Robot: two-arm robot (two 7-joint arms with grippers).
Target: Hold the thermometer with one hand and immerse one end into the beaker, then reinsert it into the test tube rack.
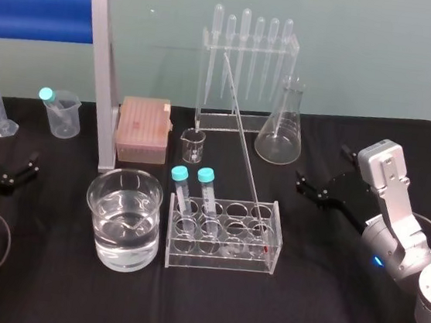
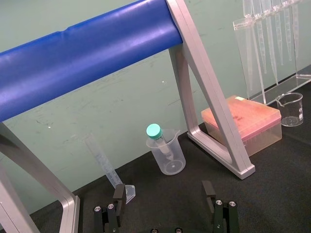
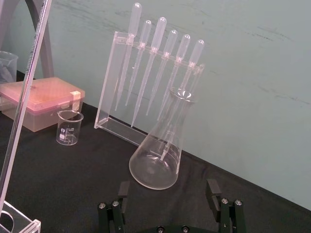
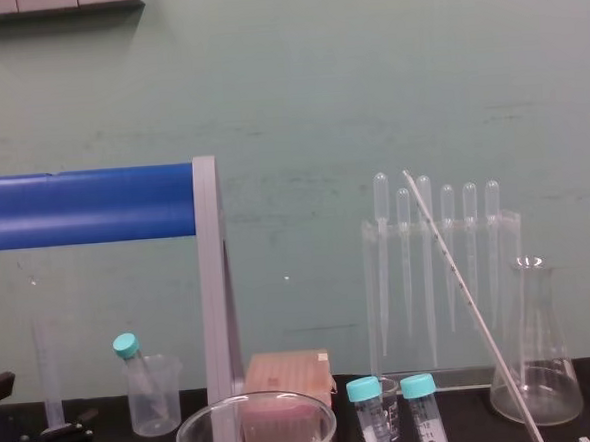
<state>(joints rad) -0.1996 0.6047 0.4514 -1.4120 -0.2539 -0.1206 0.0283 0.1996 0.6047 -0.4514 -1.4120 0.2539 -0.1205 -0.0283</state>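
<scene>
– Glass first: where is the thermometer (image 1: 242, 133) standing?
– It is sitting in the test tube rack (image 1: 220, 260). Its lower end is dropping into a hole at the rack's right rear. It is leaning up and away toward the left, and its tip is crossing in front of the pipettes (image 1: 248, 48) at the back.
– Is anything gripping it?
– No. Both tools are lying low on the black-covered counter (image 1: 324, 299), well apart from it. The right tool (image 3: 167, 188) is resting to the right of the rack, its fingers spread wide with nothing between them, and it is pointing toward the conical flask (image 3: 156, 160).
– And the other one?
– The left tool (image 2: 164, 193) is lying at the counter's left edge, its fingers also spread and pinching nothing.
– Where is the beaker?
– The beaker (image 1: 95, 208) is standing just beside the rack's left end, and it is holding clear water to about half its height.
– What else is sharing the rack?
– Two teal-capped tubes (image 1: 205, 188) are standing in its left holes, tilting slightly. Behind the rack a small glass beaker (image 1: 192, 145) and a pink box (image 1: 143, 128) are sitting side by side.
</scene>
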